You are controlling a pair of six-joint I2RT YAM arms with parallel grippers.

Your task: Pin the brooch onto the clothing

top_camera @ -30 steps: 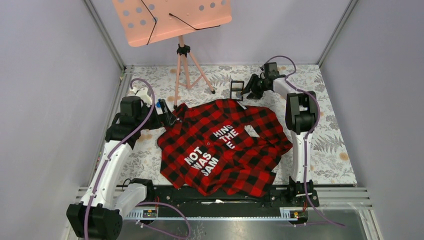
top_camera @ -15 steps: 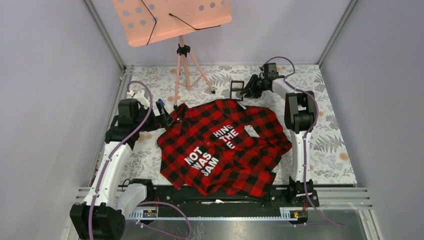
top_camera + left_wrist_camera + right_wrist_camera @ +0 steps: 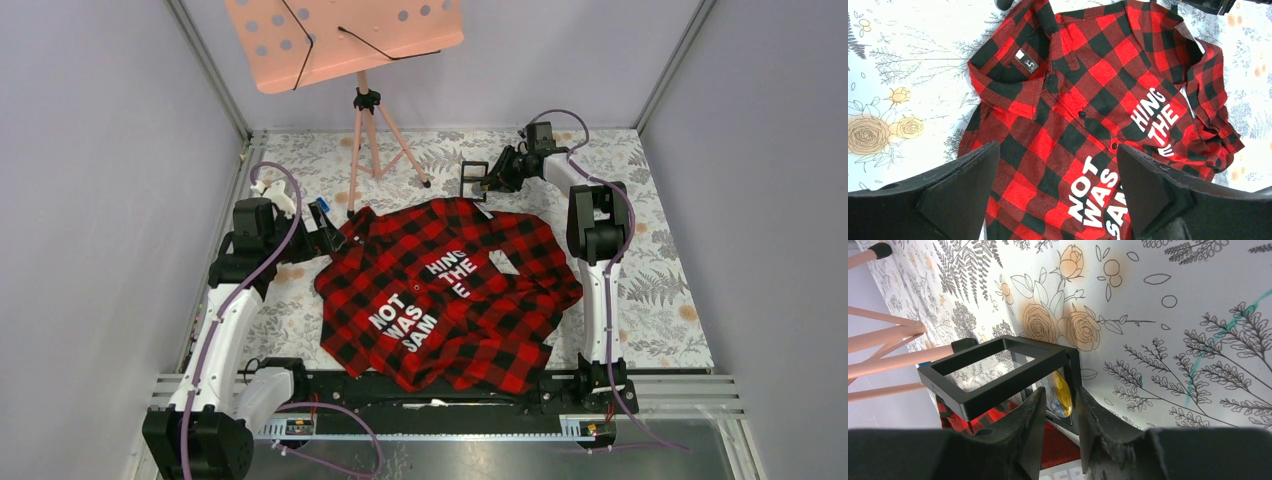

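The clothing [image 3: 450, 290], a red-and-black check shirt with white letters, lies crumpled in the middle of the table. My left gripper [image 3: 335, 232] hovers at its left collar side, open wide and holding nothing; the left wrist view shows the shirt [image 3: 1108, 70] below the gripper [image 3: 1057, 150]. At the back, my right gripper [image 3: 490, 180] reaches into a small black square frame box [image 3: 473, 180]. In the right wrist view the brooch [image 3: 1060, 388], a small glossy round badge, sits inside the box [image 3: 993, 365] right at my fingertips [image 3: 1040, 400]. The jaws stand narrow on either side of it, with a gap still showing.
A pink music stand [image 3: 345, 40] with tripod legs [image 3: 385, 150] stands at the back left of the floral table cover [image 3: 660, 300]. A small blue object [image 3: 320, 208] lies just behind the left gripper. Grey walls close in both sides.
The right gripper's jaws have narrowed around the brooch, and its wrist has edged a little farther back. The left arm shifted only slightly and stays open.
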